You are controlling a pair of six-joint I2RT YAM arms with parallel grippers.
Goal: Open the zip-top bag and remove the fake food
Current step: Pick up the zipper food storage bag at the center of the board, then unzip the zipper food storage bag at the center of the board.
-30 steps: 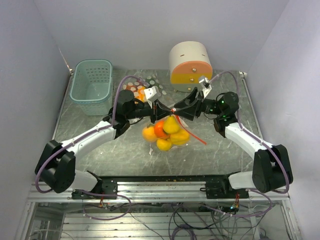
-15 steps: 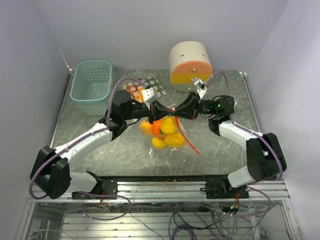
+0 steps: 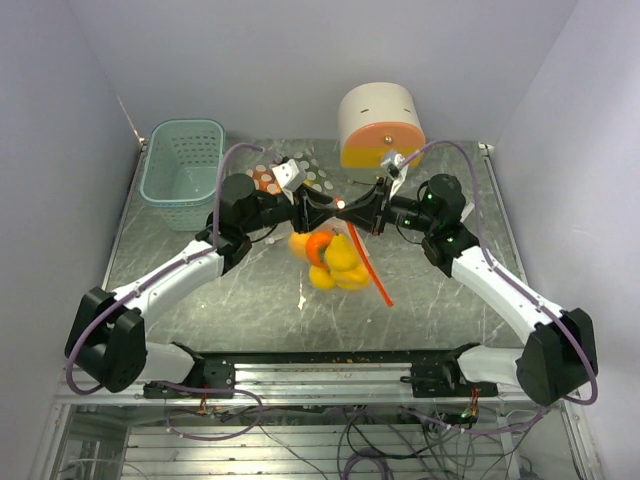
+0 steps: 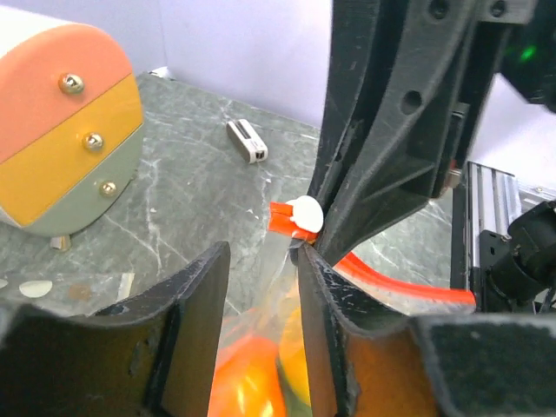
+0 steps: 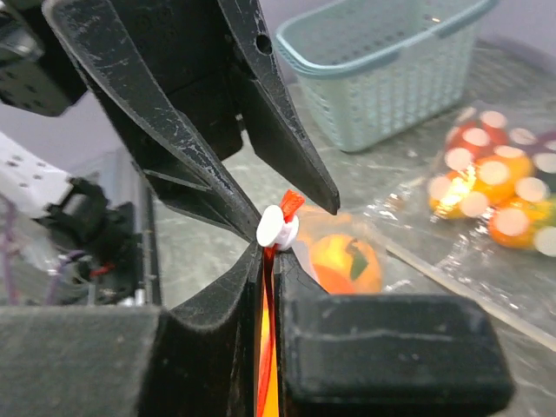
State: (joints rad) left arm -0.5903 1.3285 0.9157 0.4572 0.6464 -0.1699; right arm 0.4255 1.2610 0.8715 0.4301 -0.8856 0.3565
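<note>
**Bag hangs between both hands, frame centre**

Top view: the zip-top bag [image 3: 345, 275] with the fake food [image 3: 322, 248] hangs at centre frame over the desk [image 3: 200, 300]. The left hand [image 3: 318, 210] and right hand [image 3: 352, 212] meet at its top edge.

Left wrist view: left fingers spread, bag edge between them.

Right wrist view: right fingers pressed together, pinching the orange zip strip [image 5: 265, 347] below the white slider [image 5: 277, 226].

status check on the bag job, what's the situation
Right end effector shut on clear zip-top plastic bag at its white slider. Left end effector open beside it. Glossy yellow and orange plastic fruits inside, none out. Nothing blocking.
</note>
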